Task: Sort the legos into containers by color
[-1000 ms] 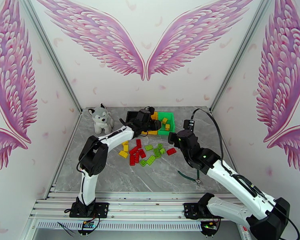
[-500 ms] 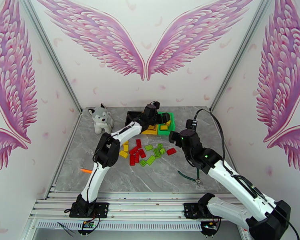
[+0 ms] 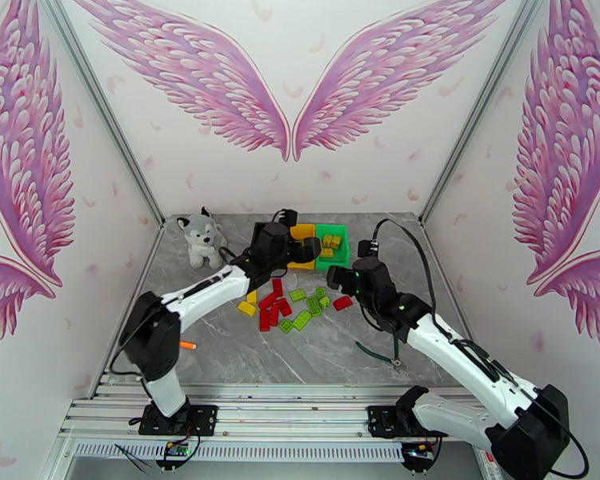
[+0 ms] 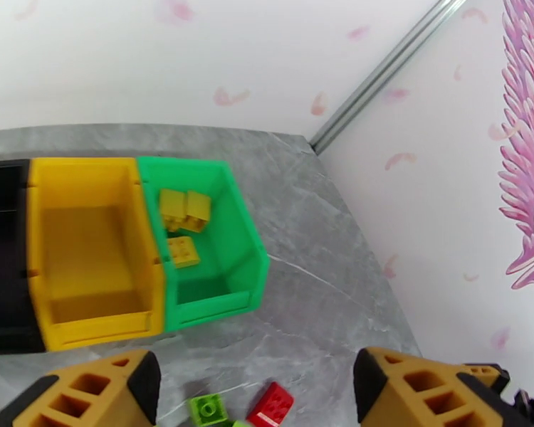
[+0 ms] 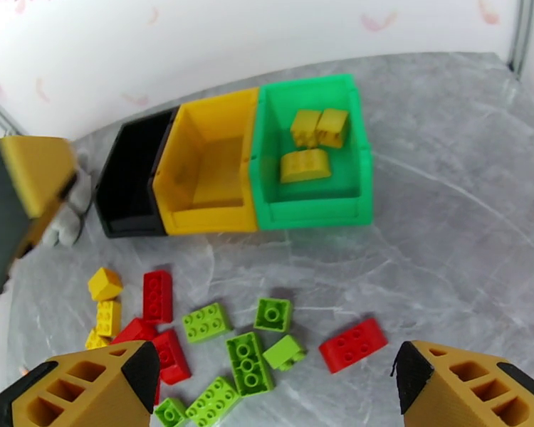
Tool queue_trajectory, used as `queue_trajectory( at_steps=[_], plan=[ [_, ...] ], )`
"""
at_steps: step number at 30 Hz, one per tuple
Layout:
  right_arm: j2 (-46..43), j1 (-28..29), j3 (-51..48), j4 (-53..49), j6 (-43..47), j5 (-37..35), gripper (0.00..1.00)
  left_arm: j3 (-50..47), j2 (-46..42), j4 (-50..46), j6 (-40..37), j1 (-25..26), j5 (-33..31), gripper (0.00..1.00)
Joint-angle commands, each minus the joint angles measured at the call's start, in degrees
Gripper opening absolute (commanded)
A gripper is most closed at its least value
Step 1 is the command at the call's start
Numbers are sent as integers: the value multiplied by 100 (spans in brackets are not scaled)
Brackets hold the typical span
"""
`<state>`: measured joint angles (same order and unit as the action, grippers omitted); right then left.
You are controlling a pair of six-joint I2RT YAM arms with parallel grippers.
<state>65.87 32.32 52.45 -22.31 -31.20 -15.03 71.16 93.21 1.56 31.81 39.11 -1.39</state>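
The legos lie in a loose pile [image 3: 288, 307] of red, yellow and light green bricks at mid-table, with one red brick [image 5: 352, 344] off to its right. The containers stand in a row at the back: black bin [image 5: 132, 181], yellow bin [image 5: 208, 165] with nothing inside, and green bin [image 5: 315, 208] holding three yellow bricks [image 4: 184, 211]. My left gripper [image 3: 306, 250] hovers open in front of the yellow bin [image 4: 89, 243], nothing between its fingers [image 4: 89, 391]. My right gripper [image 3: 334, 278] hangs open above the pile's right side, fingers [image 5: 89, 384] wide apart.
A plush husky [image 3: 202, 238] sits at the back left, beside the black bin. A pair of green-handled pliers [image 3: 376, 354] lies on the table near the right arm. Bare grey tabletop [image 3: 220, 354] stretches along the front and the right.
My left gripper has opened above the bins and drawn back leftward, off the green bin. The right gripper has shifted slightly left toward the pile.
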Motion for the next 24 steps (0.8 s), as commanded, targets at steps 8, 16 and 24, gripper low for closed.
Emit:
queue_trajectory(
  at_steps=[8, 16, 24],
  plan=[
    [855, 705, 343, 417, 255, 809, 92, -2362, -1703, -792, -323, -63, -2315, 92],
    [1585, 1179, 650, 395, 312, 760, 90, -2748, -1234, -811, -168, -339, -2345, 93],
    [1677, 1307, 721, 359, 308, 747, 90, -2301, -25, -640, -254, -717, -1899, 86]
  ],
)
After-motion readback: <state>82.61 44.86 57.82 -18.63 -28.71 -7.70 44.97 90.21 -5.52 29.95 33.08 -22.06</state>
